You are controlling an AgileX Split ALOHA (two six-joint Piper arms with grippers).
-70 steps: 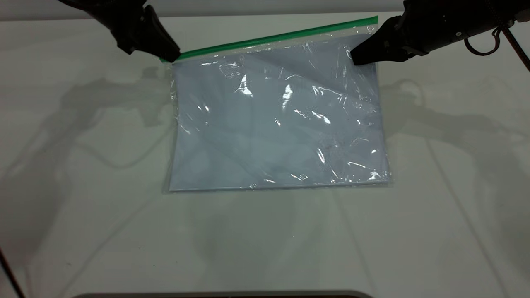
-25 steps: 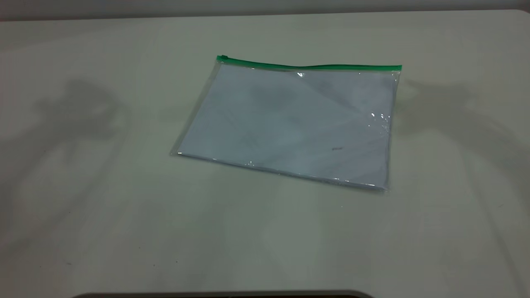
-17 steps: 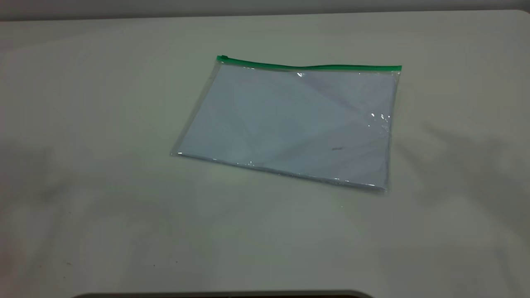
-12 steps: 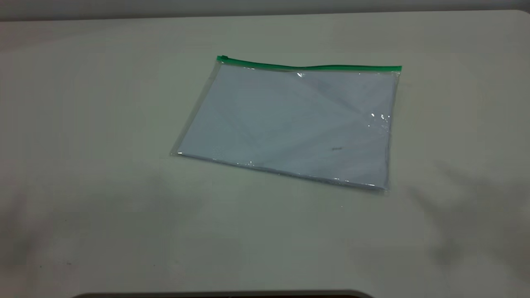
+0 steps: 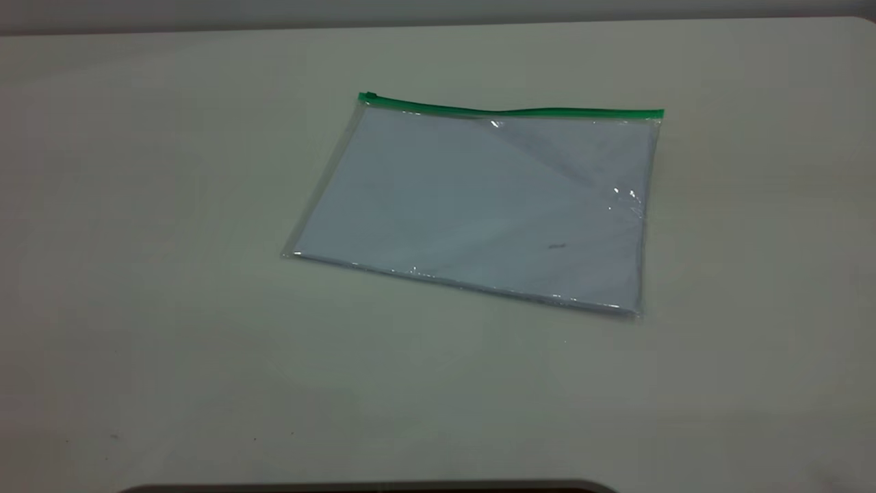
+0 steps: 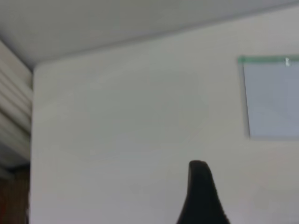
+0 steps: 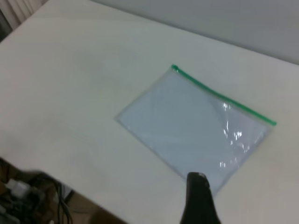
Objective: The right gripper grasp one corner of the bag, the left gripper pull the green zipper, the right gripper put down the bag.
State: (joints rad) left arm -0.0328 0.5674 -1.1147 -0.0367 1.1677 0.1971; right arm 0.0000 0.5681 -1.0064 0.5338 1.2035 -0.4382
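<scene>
The bag [image 5: 479,205] lies flat on the table, clear with white paper inside. The green zipper [image 5: 513,109] runs along its far edge, with the slider tab [image 5: 368,96] at the left end. Neither gripper shows in the exterior view. In the left wrist view the left gripper [image 6: 198,168] shows as one black tip, jaws open, high above bare table and far from the bag [image 6: 273,98]. In the right wrist view the right gripper [image 7: 197,179] also shows as one tip, jaws open, high above a corner of the bag [image 7: 191,121] opposite the zipper [image 7: 224,98]. Both are empty.
The pale table [image 5: 137,274] is bare around the bag. In the right wrist view the table's edge shows with cables [image 7: 28,196] below it. In the left wrist view a table edge [image 6: 32,140] runs beside a wall.
Earlier both grippers were at the bag's zipper corners with the bag lifted. Now the bag lies flat, both arms have left the exterior view and their shadows have faded from the table.
</scene>
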